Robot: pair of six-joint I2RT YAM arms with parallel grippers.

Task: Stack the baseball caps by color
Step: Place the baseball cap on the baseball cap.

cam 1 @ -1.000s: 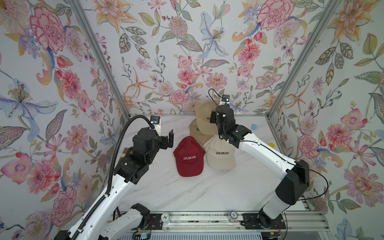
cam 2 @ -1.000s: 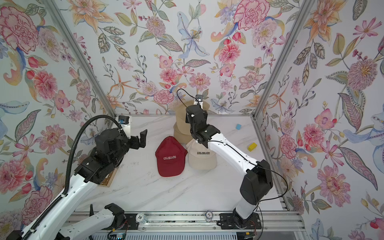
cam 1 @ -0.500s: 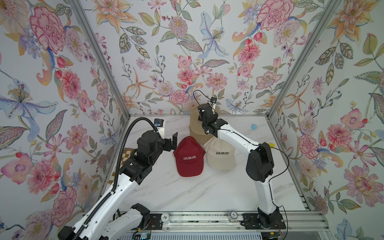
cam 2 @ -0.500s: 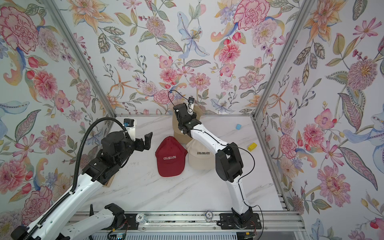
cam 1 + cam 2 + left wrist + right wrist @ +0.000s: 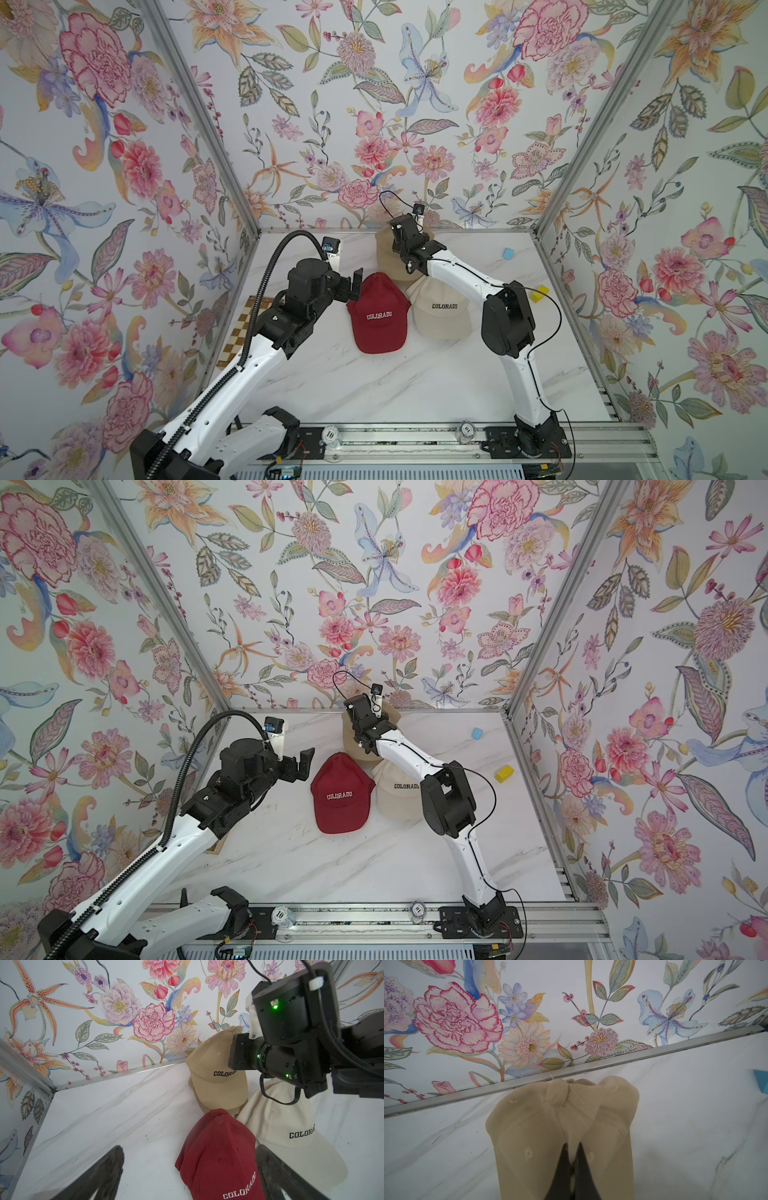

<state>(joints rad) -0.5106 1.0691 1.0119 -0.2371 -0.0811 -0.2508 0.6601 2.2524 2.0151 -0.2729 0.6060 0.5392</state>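
In both top views three heaps of soft cloth baseball caps sit close together toward the back of the white marbled counter (image 5: 374, 386): a dark red cap (image 5: 376, 316) with white COLORADO lettering, a cream cap (image 5: 440, 316) just beside it, and a tan cap (image 5: 384, 253) behind them near the flowered back wall. The left end effector (image 5: 352, 286) hovers just beside the red cap with its jaws spread wide and nothing in them. The right end effector itself is hidden under its wrist, which is down over the tan cap's crown. A checkered wooden board (image 5: 239, 332) lies under the left arm, and a small blue block (image 5: 508, 252) and a yellow block (image 5: 539, 293) lie well apart to the right. The left wrist view shows the tan cap resting on a second tan brim, so that pair looks stacked; the red cap also seems layered, though the count cannot be told. In the right wrist view the right end effector (image 5: 572, 1147) is closed tight on a pinched fold of tan crown cloth. The step in hand appears to be seating the tan cap on its pile. The next move calls for opening those jaws and lifting straight up, so the soft cloth does not drag the cap off.
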